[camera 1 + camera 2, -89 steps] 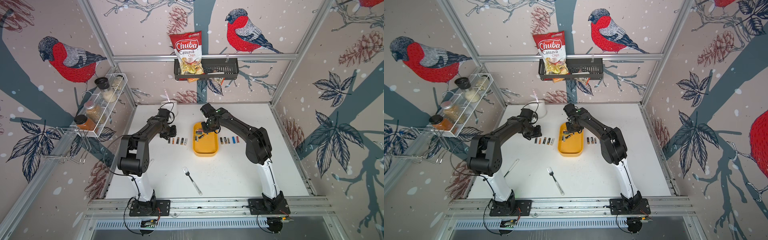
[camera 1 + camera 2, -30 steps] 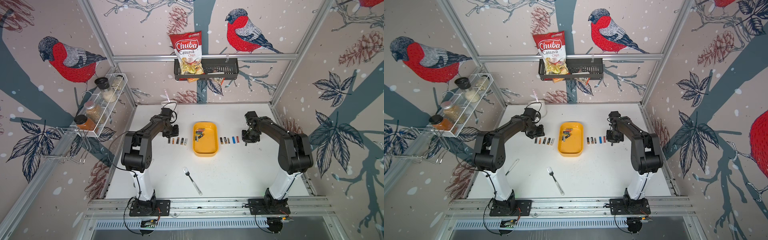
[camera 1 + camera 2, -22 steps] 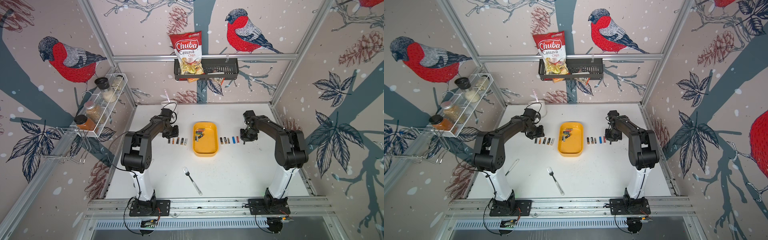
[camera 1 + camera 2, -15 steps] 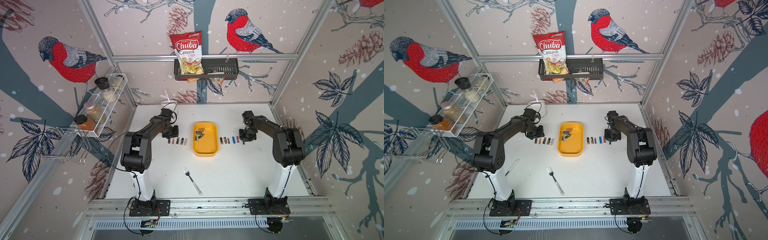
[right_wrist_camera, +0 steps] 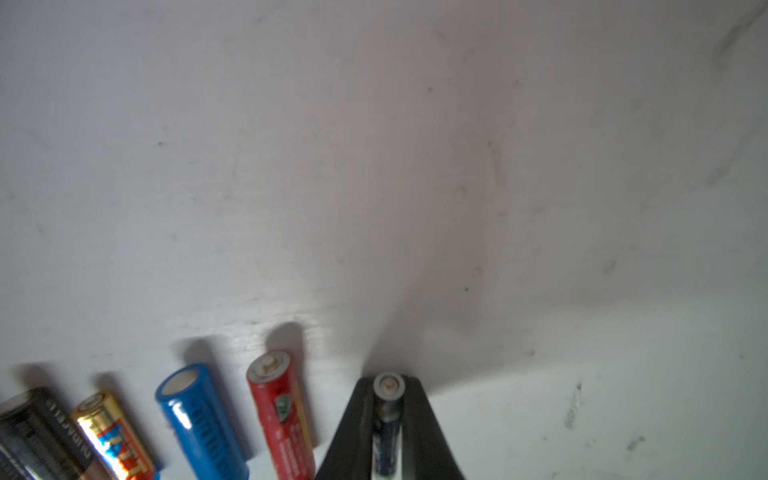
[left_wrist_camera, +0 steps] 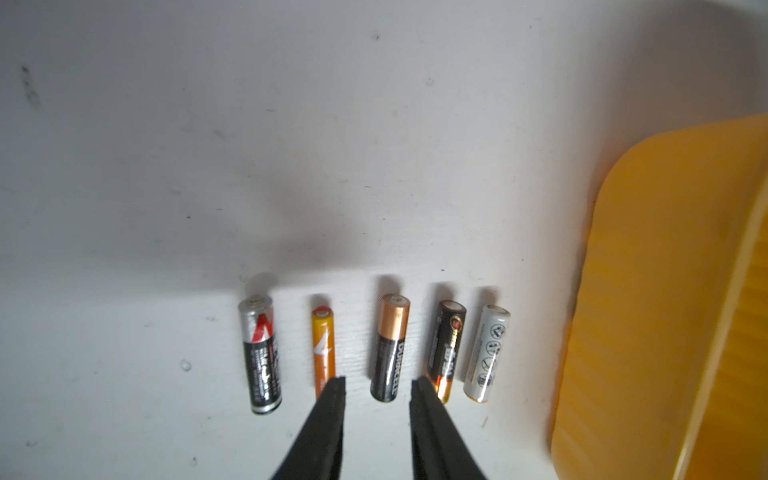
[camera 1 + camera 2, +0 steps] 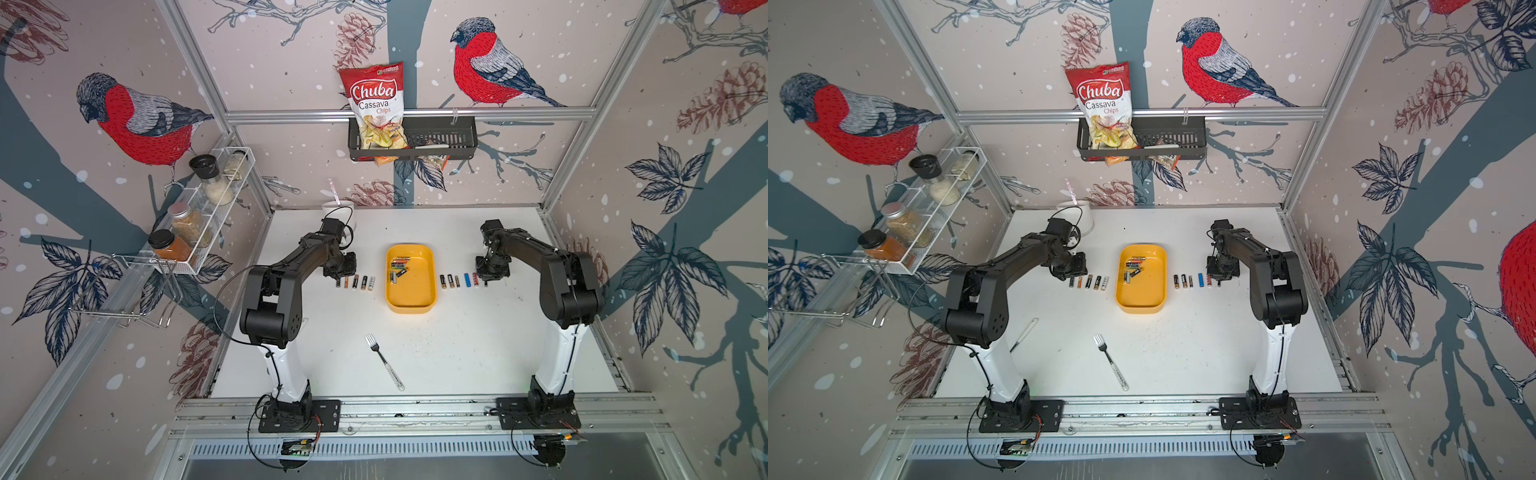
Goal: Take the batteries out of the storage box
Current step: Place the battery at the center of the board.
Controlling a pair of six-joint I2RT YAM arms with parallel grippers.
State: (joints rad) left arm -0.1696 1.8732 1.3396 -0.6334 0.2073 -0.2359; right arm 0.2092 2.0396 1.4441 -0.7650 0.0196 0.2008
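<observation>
Lying loose in the shallow yellow plastic storage box point(image 7: 411, 299) at mid-table are several small cylindrical batteries point(image 7: 398, 268).
Rows of others lie on the white table point(image 7: 415, 353) at either side of it. The right gripper point(image 5: 388, 386) is clamped on a dark slim battery point(image 5: 386, 419) at the right row's outer end. The left gripper point(image 6: 378, 384) has its jaws apart, flanking a copper-and-black battery point(image 6: 390, 349).

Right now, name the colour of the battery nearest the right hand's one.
Red. The red battery shows best in the right wrist view, beside the held battery.
</observation>
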